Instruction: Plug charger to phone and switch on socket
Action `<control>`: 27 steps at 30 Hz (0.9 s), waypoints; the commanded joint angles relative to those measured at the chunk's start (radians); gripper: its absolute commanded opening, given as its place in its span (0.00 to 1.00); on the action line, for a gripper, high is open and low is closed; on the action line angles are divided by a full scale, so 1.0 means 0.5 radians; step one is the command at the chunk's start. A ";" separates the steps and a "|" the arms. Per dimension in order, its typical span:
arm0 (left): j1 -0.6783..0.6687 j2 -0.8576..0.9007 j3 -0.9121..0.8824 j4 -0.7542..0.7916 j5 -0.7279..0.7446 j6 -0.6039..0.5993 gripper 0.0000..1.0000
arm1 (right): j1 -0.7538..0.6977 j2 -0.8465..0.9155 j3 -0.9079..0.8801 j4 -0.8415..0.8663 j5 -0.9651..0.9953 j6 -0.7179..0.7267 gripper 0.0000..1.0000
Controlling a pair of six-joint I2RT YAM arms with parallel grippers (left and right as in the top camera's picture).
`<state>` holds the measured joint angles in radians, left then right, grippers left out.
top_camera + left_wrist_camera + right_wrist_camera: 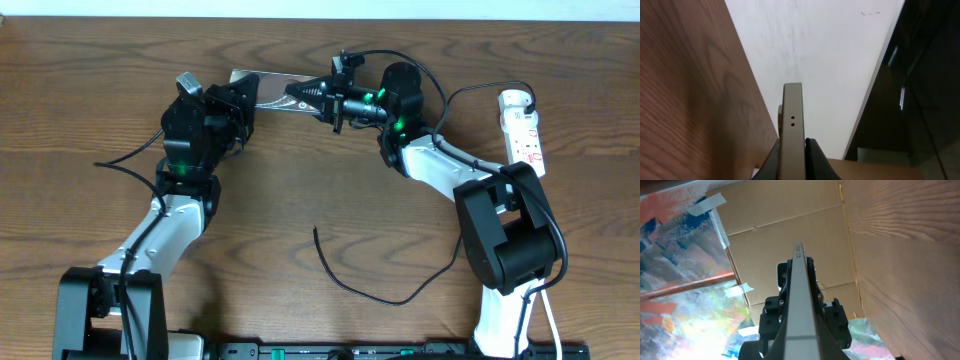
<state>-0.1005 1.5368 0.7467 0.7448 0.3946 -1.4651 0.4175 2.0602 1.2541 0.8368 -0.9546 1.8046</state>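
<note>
The phone [268,88] is held flat above the far middle of the table, one end in each gripper. My left gripper [243,98] is shut on its left end, and my right gripper [302,93] is shut on its right end. In the left wrist view the phone's thin edge [793,110] shows between the jaws [792,150]. The right wrist view shows the same edge [799,270] between those jaws [801,327]. The charger [370,292], a thin black cable, lies loose on the table in front, its plug tip [316,231] free. The socket [524,130] lies at the far right.
The socket's white cord [548,310] runs down past the right arm's base. Black arm cables loop above the right wrist [440,95]. The table's far edge [300,12] meets a white wall.
</note>
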 commanded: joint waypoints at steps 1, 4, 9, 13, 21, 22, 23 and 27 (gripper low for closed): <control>-0.002 -0.029 0.014 0.032 0.063 0.201 0.07 | 0.060 -0.050 0.039 -0.009 -0.138 -0.013 0.02; -0.002 -0.029 0.014 0.033 0.063 0.207 0.07 | 0.059 -0.050 0.039 -0.013 -0.139 -0.014 0.02; -0.001 -0.029 0.014 0.033 0.062 0.206 0.07 | 0.059 -0.050 0.039 -0.037 -0.138 -0.013 0.46; 0.013 -0.029 0.014 0.032 0.062 0.206 0.07 | 0.056 -0.050 0.039 -0.034 -0.140 -0.024 0.99; 0.210 -0.029 0.014 0.032 0.204 0.198 0.07 | 0.014 -0.050 0.039 -0.035 -0.188 -0.117 0.99; 0.263 -0.029 0.014 0.032 0.268 0.186 0.07 | 0.001 -0.050 0.039 -0.036 -0.212 -0.154 0.99; 0.314 -0.029 0.014 0.032 0.333 0.159 0.07 | -0.013 -0.050 0.039 -0.036 -0.240 -0.182 0.99; 0.598 -0.029 0.018 0.048 0.775 0.028 0.07 | -0.066 -0.050 0.039 -0.046 -0.342 -0.272 0.99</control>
<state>0.1104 1.5372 0.7464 0.7444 0.5762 -1.3956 0.4072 2.0598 1.2560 0.8173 -1.0714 1.7393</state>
